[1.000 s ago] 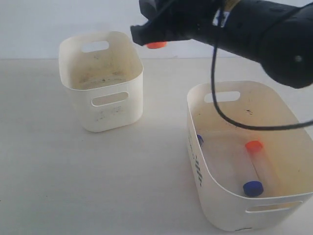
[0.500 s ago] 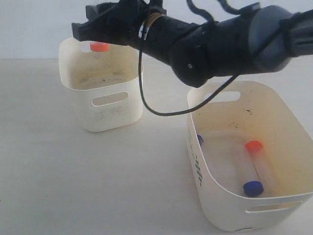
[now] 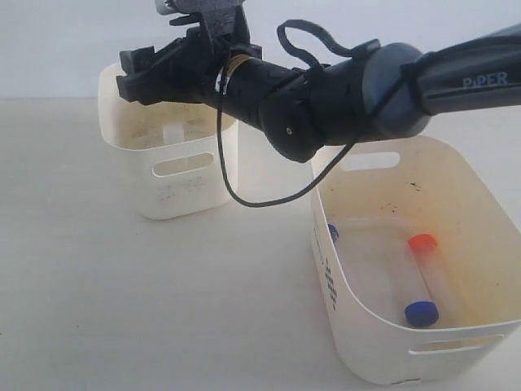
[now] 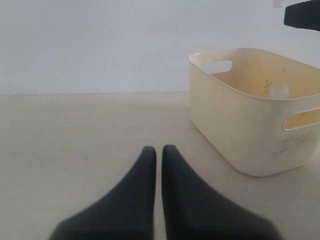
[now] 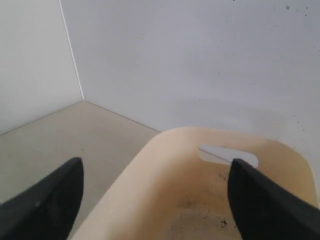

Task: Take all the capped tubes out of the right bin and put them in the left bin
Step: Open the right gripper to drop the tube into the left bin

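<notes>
My right gripper (image 3: 138,75) hangs open over the left bin (image 3: 187,191), with nothing between its fingers; the right wrist view looks down between them (image 5: 155,165) into that bin (image 5: 150,150). A clear tube (image 3: 172,135) shows inside the left bin, its cap hidden; the left wrist view shows this tube (image 4: 276,91) too. The right bin (image 3: 366,342) holds an orange-capped tube (image 3: 422,243), a blue-capped tube (image 3: 421,313) and a blue cap (image 3: 332,233) against its near wall. My left gripper (image 4: 158,150) is shut and empty, low over the table, short of the left bin (image 4: 235,130).
A black cable (image 3: 244,199) loops down from the right arm between the two bins. Bare pale tabletop (image 3: 163,301) lies in front of the left bin. A white wall (image 3: 49,41) stands behind the bins.
The right gripper carried an orange-capped tube leftward to above the left bin, then opened. The tube has left its jaws and now shows inside the left bin.
</notes>
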